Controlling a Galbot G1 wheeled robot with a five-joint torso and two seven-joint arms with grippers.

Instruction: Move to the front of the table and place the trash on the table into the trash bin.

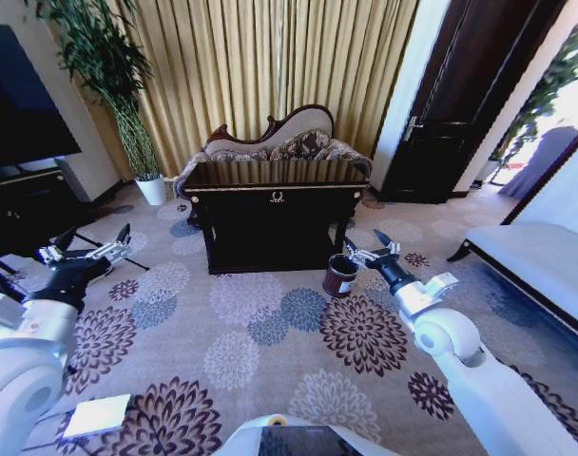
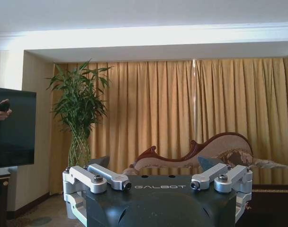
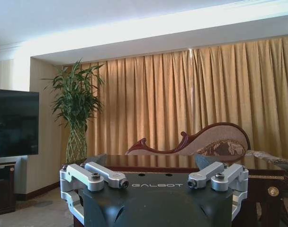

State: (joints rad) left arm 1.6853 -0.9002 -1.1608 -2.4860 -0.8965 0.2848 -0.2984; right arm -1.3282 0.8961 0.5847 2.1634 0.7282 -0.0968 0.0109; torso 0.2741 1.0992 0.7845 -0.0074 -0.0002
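A carpeted room seen from above. The left gripper (image 1: 91,249) hangs with jaws open, empty. Ahead stands one dark table (image 1: 273,217); no trash can be made out on its glossy top. One trash bin (image 1: 340,275) sits just beside the table's front leg (close to the right gripper (image 1: 372,253), jaws also open). Driving forward could knock over the bin.
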